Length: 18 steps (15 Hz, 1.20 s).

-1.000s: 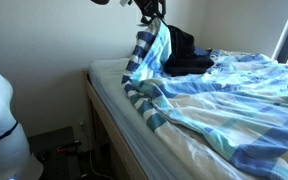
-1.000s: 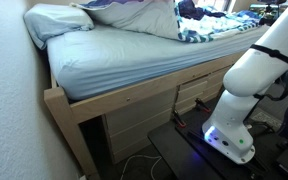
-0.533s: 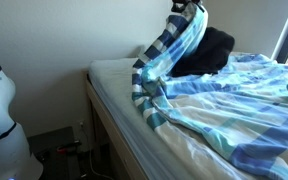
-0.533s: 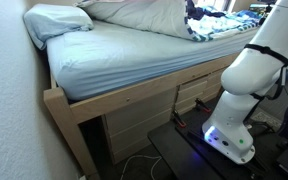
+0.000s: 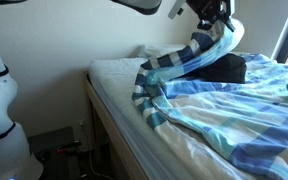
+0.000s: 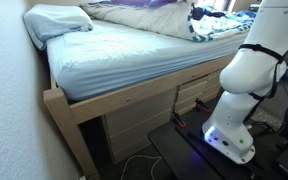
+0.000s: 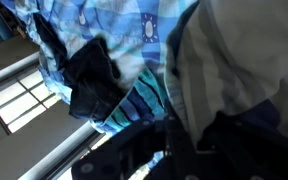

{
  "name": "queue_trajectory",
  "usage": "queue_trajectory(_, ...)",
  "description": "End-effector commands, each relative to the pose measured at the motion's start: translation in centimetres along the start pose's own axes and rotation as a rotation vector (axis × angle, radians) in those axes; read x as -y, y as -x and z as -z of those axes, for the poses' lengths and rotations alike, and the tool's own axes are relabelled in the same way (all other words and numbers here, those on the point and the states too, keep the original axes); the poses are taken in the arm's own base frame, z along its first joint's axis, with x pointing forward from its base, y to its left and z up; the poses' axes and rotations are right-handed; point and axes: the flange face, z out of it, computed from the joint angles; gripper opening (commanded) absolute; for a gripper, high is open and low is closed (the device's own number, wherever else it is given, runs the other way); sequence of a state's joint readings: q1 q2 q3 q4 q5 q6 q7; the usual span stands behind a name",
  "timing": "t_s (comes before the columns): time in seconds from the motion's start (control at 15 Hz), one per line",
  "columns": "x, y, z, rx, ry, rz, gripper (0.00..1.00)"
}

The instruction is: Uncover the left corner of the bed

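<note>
The claw (image 5: 212, 14) is at the top of the frame, right of centre in an exterior view. It is closed on one edge of the striped blue blanket (image 5: 184, 58) and holds that edge clear of the bed.

The raised strip of blanket is drawn out long. Its long axis runs from lower left, where it meets the bed, up to the claw at upper right, and the gripped end points toward the upper right corner. The remaining blanket lies crumpled across the right and lower right of the frame.

The near left corner of the mattress (image 5: 112, 74) lies bare under its pale sheet, left of the blanket's lower end. A dark garment (image 5: 230, 68) sits on the bed just beneath the raised strip.

In an exterior view a pillow (image 6: 59, 20) rests at the upper left, above the wooden bed frame (image 6: 114, 105). The wrist view is blurred and shows blue cloth, a dark garment and a bright window.
</note>
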State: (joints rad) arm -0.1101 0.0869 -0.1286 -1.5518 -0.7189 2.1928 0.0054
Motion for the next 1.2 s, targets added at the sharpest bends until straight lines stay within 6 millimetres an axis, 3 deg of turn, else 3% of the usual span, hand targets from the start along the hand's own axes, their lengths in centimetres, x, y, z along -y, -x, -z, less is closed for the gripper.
queue_trajectory(0.0,2.9,2.0,-4.7,0.099,0.000,-0.052,0.04)
queue_trajectory(0.2,7.9,4.2,-8.4,0.184,-0.047,-0.061,0.04)
queue_trajectory(0.4,11.8,6.5,-10.6,0.247,-0.080,-0.069,0.04)
queue_trajectory(0.6,14.1,8.0,-11.1,0.283,-0.111,-0.081,0.04)
queue_trajectory(0.8,14.7,8.3,-10.9,0.297,-0.132,-0.068,0.04)
queue_trajectory(0.87,14.3,8.1,-10.6,0.300,-0.127,-0.072,0.39)
queue_trajectory(1.0,13.3,7.6,-10.0,0.287,-0.142,-0.088,0.47)
queue_trajectory(1.13,11.9,7.0,-8.7,0.284,-0.159,-0.106,0.61)
